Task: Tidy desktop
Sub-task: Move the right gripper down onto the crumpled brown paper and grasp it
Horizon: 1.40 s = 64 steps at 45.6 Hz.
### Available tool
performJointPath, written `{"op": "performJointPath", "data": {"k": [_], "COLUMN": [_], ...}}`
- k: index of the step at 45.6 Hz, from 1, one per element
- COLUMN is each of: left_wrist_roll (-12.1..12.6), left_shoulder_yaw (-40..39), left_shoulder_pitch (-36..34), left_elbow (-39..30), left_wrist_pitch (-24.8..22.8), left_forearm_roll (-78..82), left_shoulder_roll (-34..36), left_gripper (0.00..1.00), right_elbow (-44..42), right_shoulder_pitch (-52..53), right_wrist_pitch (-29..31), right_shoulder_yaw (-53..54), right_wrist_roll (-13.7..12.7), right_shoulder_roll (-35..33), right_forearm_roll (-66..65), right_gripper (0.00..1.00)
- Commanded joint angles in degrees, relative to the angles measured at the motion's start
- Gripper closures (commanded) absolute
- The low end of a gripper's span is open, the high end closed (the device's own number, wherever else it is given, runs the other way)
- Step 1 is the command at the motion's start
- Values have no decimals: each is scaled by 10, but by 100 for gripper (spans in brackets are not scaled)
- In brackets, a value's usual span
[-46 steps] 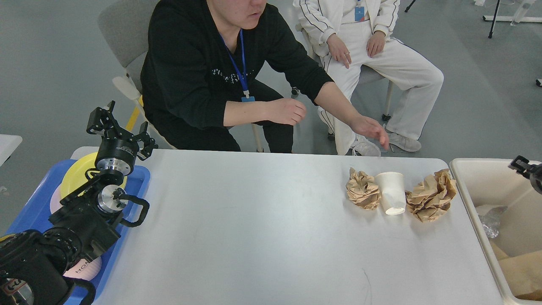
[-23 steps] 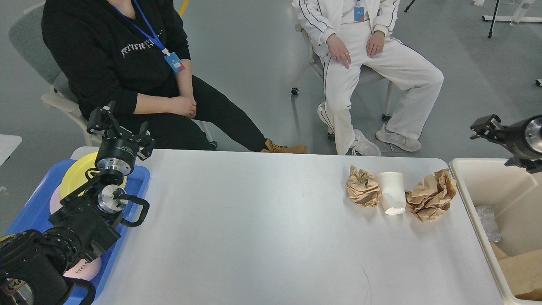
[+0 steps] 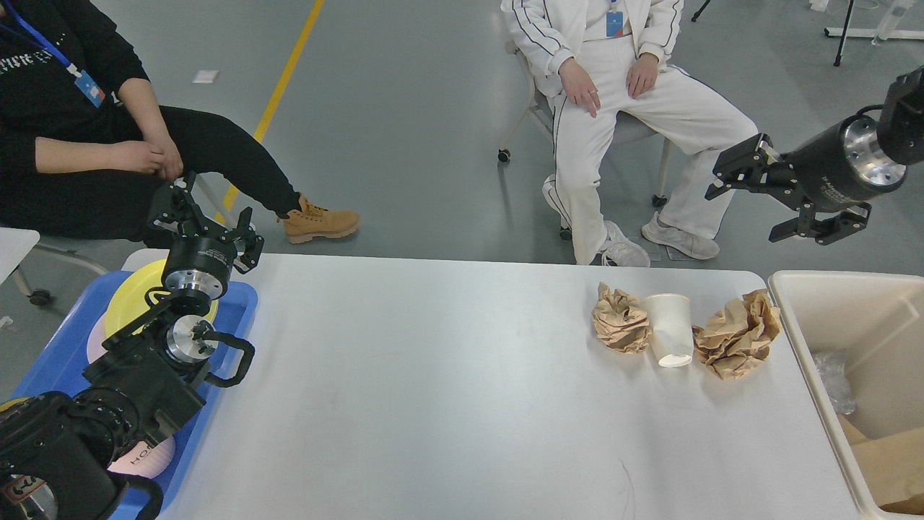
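The white bench (image 3: 447, 404) fills the near view, bare except for three pieces at its right: a crumpled brown paper wad (image 3: 619, 319), a tipped paper cup (image 3: 670, 329) and a second wad (image 3: 738, 334), all touching. A grab at the cup could roll it or drag paper off the far edge. The cream bin (image 3: 801, 318) stands just right. The left end effector (image 3: 206, 217) hovers released over the blue tray (image 3: 238, 318); the right end effector (image 3: 751, 188) hangs spread and empty beyond the bench. Two seated people could be brushed.
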Motion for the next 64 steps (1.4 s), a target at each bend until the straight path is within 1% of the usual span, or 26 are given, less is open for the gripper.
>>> {"op": "performJointPath", "data": {"k": [1,6,11,15,20,25,31,41,46,61,64], "left_wrist_roll": [0,0,0,0,0,0,0,0,0,0,0], "left_shoulder_yaw": [0,0,0,0,0,0,0,0,0,0,0], "left_shoulder_pitch": [0,0,0,0,0,0,0,0,0,0,0], "left_elbow": [0,0,0,0,0,0,0,0,0,0,0], "left_wrist_pitch": [0,0,0,-1,0,0,-1,-1,0,-1,0], "left_forearm_roll": [0,0,0,0,0,0,-1,0,0,0,0], "left_shoulder_roll": [0,0,0,0,0,0,0,0,0,0,0], "left_gripper": [4,4,4,4,4,4,4,4,4,4,4], "right_elbow": [-38,-107,-162,-179,-187,-205,-232,-311,-330,-341,-341], "right_shoulder_pitch": [-103,-206,-281,-314,-356,-392,-416,-458,-471,-486,-490], "right_wrist_pitch": [-98,-163,-177,-190,-246,-272,-277,-278,-278,-279,-284], "right_shoulder_yaw": [-2,-1,3,12,37,70,83,84,85,83,75], "right_wrist_roll": [0,0,0,0,0,0,0,1,0,0,-1], "right_shoulder_roll": [0,19,46,57,76,92,107,151,166,193,200], "right_forearm_roll": [-5,-5,2,3,3,4,15,26,26,32,32], "right_gripper": [0,0,0,0,0,0,0,0,0,1,6]}}
